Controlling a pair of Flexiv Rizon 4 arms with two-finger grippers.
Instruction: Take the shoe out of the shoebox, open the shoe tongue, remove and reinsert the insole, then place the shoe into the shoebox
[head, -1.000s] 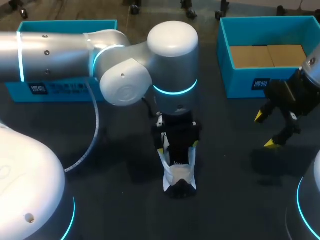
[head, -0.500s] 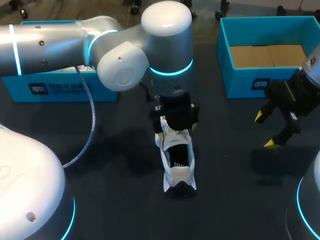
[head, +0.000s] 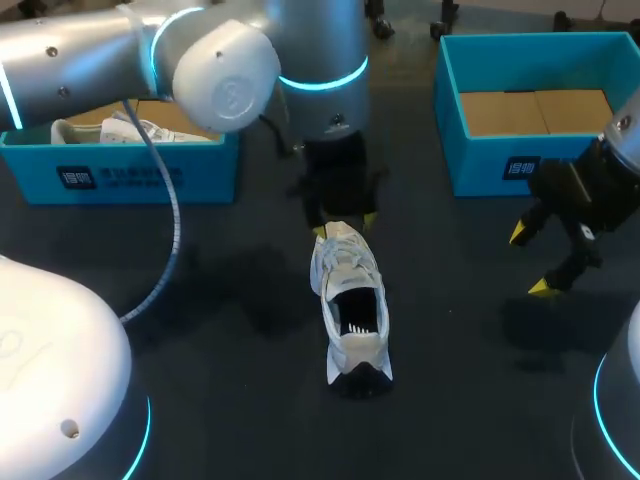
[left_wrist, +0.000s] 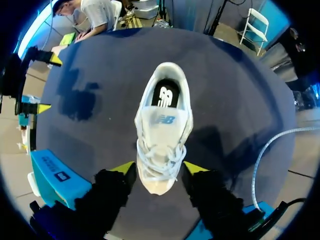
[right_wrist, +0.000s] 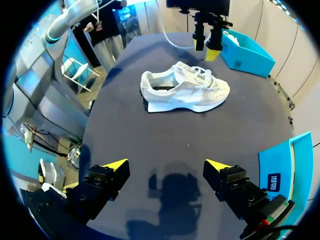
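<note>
A white sneaker lies on the dark table, heel toward me, toe pointing away. Its black insole shows through the opening, behind the tongue. My left gripper sits at the toe end, and in the left wrist view both yellow-tipped fingers hang above the toe's two sides, not touching it. My right gripper hangs open to the right of the shoe, well clear of it, with nothing between its fingers. From the right wrist view the shoe lies side-on with the left gripper beyond its toe.
A blue shoebox at the back left holds another white shoe. A second blue shoebox at the back right shows only its cardboard floor. A grey cable hangs from the left arm.
My left gripper drew back from over the shoe's middle to its toe, uncovering the shoe, and its fingers came closer together. The right arm stayed still.
</note>
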